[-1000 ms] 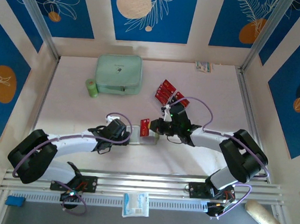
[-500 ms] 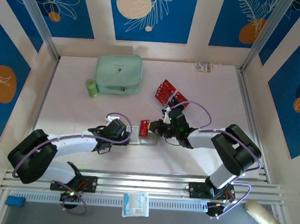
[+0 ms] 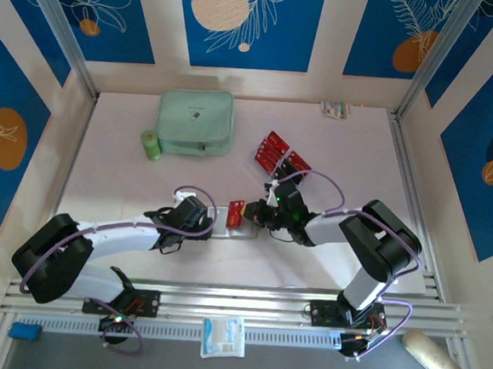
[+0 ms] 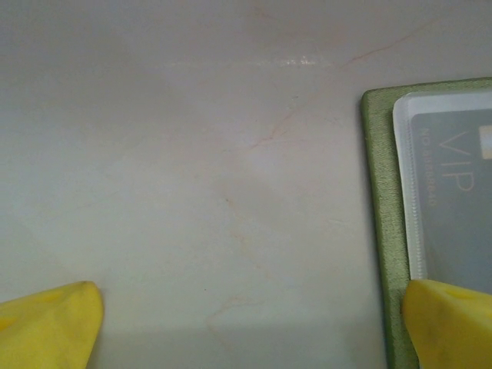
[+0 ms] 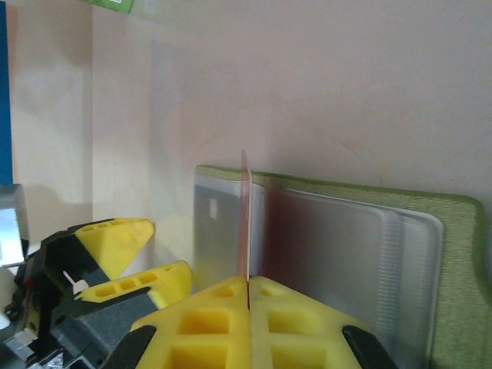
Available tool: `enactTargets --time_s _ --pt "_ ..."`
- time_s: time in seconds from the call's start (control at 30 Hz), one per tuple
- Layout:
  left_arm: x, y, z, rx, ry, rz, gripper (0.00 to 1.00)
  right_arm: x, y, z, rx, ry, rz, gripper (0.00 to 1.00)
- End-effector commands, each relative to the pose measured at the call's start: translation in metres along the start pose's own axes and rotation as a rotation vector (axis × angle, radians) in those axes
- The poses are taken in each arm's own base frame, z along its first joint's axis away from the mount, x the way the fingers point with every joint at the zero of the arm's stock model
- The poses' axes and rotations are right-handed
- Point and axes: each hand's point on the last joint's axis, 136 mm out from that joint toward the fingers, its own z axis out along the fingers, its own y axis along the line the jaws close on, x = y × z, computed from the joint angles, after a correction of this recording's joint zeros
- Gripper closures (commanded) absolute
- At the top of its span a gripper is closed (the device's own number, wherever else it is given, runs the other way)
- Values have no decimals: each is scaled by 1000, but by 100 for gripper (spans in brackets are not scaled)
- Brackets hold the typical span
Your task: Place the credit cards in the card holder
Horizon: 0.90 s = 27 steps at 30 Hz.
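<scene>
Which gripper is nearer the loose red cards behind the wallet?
Right. The right gripper, holding a red card over the card holder, is in front of the loose red cards; the left gripper is farther, at the holder's left edge.

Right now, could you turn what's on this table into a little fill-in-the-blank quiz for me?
1. The right arm's jaws are shut on a ____ credit card, held edge-on above the open card holder.
2. The left arm's jaws stand wide ____.
3. A grey card inside a clear pocket of the holder is printed with the word ____.
Missing words: red; open; VIP.
</scene>
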Motion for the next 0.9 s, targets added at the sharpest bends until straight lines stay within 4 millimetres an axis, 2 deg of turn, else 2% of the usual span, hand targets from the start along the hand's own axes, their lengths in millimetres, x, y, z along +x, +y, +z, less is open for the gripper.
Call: enactTargets --time_s 0.0,0.13,0.37,0.5,0.63,0.87 --pt "-7 4 -5 -12 -19 3 0 7 -6 3 5 13 12 100" --pt "-12 0 -9 2 -26 -3 0 9 -9 3 10 14 15 100" --pt "-33 -18 -21 63 -63 -3 0 11 -11 3 16 16 18 100" --pt "-39 -27 -21 84 -56 6 0 11 -13 3 17 17 22 100" --pt "-32 -26 -13 75 -35 11 0 14 -12 4 10 28 20 100" --pt "-15 -14 -2 32 2 11 0 17 -9 5 -12 50 14 100"
